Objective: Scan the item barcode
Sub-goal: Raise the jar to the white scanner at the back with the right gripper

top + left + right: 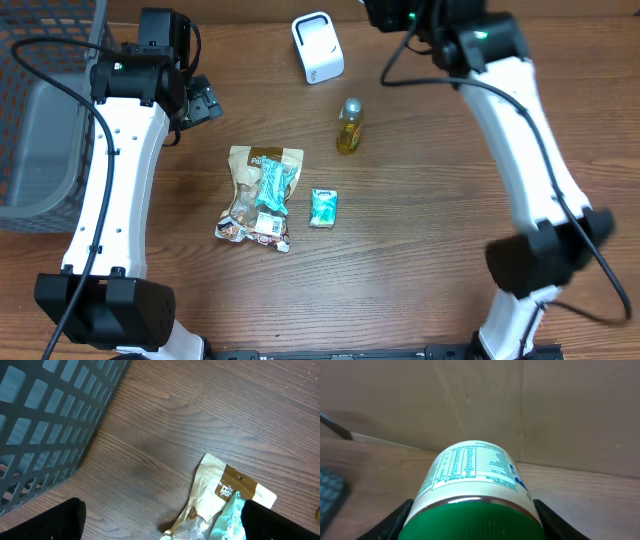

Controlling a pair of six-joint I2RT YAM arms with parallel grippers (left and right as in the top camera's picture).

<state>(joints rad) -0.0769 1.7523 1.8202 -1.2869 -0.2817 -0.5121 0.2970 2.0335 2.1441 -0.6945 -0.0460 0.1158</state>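
On the far side of the counter (pixel 420 230), seen from overhead, a white scanner (pixel 318 47) stands left of the right arm (pixel 520 130), whose end runs past the far edge of the frame. Nearer lie a yellow bottle (pixel 349 127), a snack bag (pixel 262 190) and a teal packet (pixel 323 207). The left gripper (pixel 205 100) hangs between a grey basket (pixel 40 130) and the bag.

In the left wrist view that gripper is spread wide, and one end of the snack bag lies well below its fingers (pixel 45 522).

In the right wrist view the right gripper (pixel 472 525) pinches a green-lidded jar (pixel 470 470). The jar's printed label faces the camera, with a brown board behind it.
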